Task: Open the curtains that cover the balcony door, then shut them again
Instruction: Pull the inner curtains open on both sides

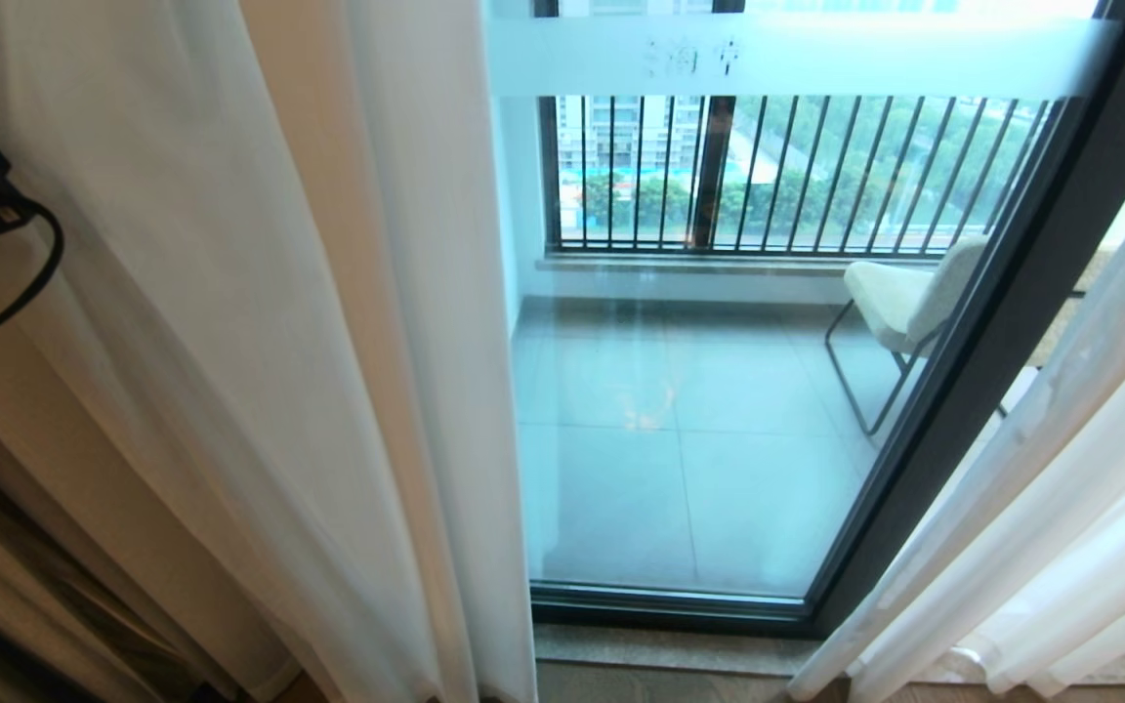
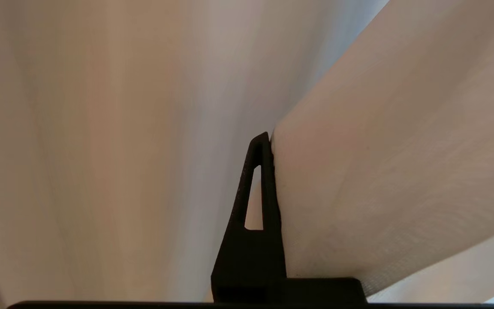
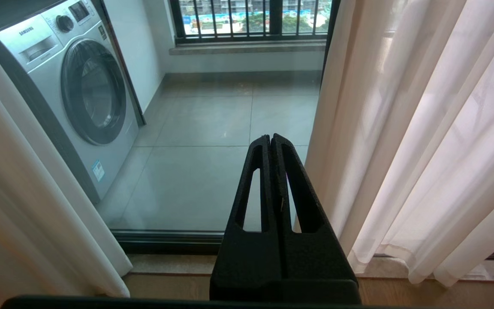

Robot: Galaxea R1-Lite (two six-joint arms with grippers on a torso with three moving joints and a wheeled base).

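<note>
Curtains [image 1: 260, 371] are parted, one sheer panel at the left, one at the right, with the balcony door [image 1: 680, 410] glass exposed between. The left pincer [image 2: 268, 141] is closed with fabric draped over one finger; a fold is clamped between the fingers. The fold should be carried sideways, clear of the black frame. The right pincer [image 3: 271, 138] is held closed, empty, before the glass
</note>
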